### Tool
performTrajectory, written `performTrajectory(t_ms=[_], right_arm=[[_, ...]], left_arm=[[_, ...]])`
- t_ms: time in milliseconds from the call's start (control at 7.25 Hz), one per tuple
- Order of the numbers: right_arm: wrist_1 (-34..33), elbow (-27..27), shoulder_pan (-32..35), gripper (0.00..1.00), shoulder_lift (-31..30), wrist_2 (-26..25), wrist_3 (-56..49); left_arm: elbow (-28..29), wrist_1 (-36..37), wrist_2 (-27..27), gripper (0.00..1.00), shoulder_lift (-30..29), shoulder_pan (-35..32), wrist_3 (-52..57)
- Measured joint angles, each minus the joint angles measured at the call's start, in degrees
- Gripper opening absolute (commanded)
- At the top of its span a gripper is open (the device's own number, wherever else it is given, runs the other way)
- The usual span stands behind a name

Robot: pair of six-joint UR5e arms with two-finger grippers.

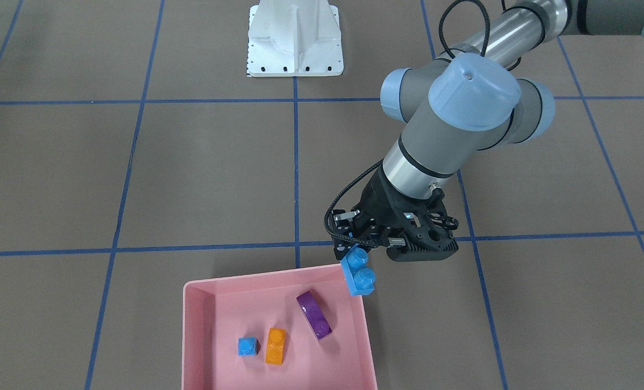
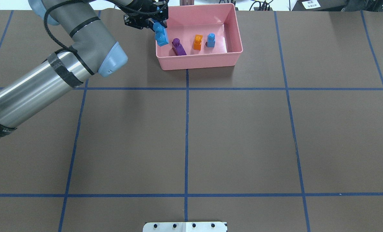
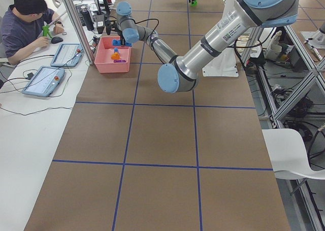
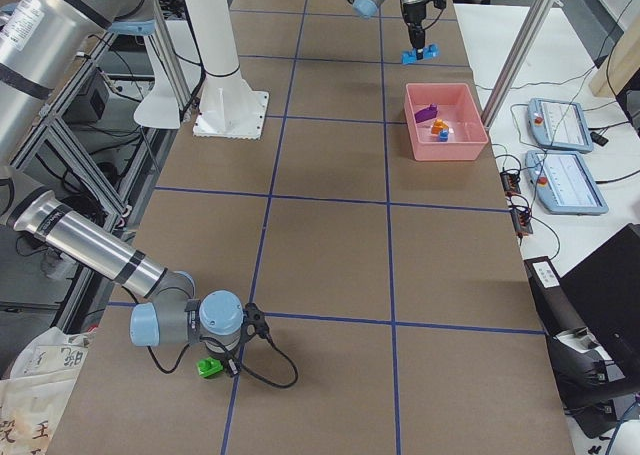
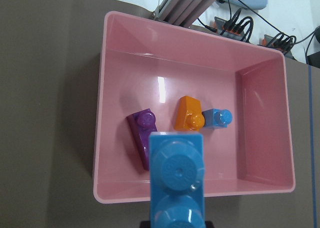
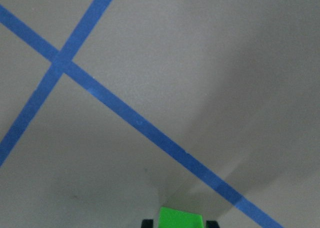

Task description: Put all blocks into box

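Observation:
My left gripper [image 1: 356, 246] is shut on the long blue brick [image 1: 359, 273] and holds it tilted above the rim of the pink box [image 1: 192, 325], at the box's corner nearest the left arm. It also shows in the overhead view [image 2: 161, 36] and the left wrist view [image 5: 176, 183]. Inside the box lie the purple brick [image 1: 314, 315], the orange brick [image 1: 275, 345] and the tiny blue brick [image 1: 248, 346]. My right gripper [image 4: 215, 362] is far from the box, low over the table. Its fingers flank the green brick [image 6: 180, 219], also in the exterior right view [image 4: 209, 367].
The white metal base [image 1: 295, 38] stands at the robot's side of the table. Blue tape lines cross the brown table. An operator [image 3: 28, 18] sits at a side desk with tablets [image 3: 43, 81] beyond the box.

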Motion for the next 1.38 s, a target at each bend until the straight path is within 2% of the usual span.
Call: performTrajectory(t_ms=[276, 414, 552, 690, 966, 1103, 1379], right_arm=[[0.08, -0.15, 0.01, 0.0, 0.17, 0.13, -0.11], [0.16, -0.15, 0.03, 0.0, 0.15, 0.38, -0.16], [0.18, 0.1, 0.06, 0.0, 0.11, 0.93, -0.16], [0.06, 0.83, -0.05, 0.0, 0.09, 2.0, -0.11], [-2.18, 4.16, -1.09, 0.0, -0.43, 5.0, -0.07], [-5.43, 7.27, -1.27, 0.0, -0.62, 5.98, -0.07], [-18.3, 16.97, -0.92, 0.0, 0.01, 7.38, -0.06]], left_arm=[[13.96, -8.55, 6.04, 0.0, -6.98, 0.99, -5.13], [18.74, -10.69, 9.72, 0.0, -10.03, 2.74, -7.3], [21.71, -12.37, 13.62, 0.72, -11.5, 4.78, -9.04], [23.48, -13.48, 16.77, 1.0, -12.24, 6.55, -11.03], [24.58, -14.3, 20.66, 1.0, -12.78, 9.12, -13.33], [24.63, -14.56, 21.75, 1.0, -12.77, 9.8, -13.59], [21.92, -13.19, 19.74, 1.0, -11.99, 9.79, -13.36]])
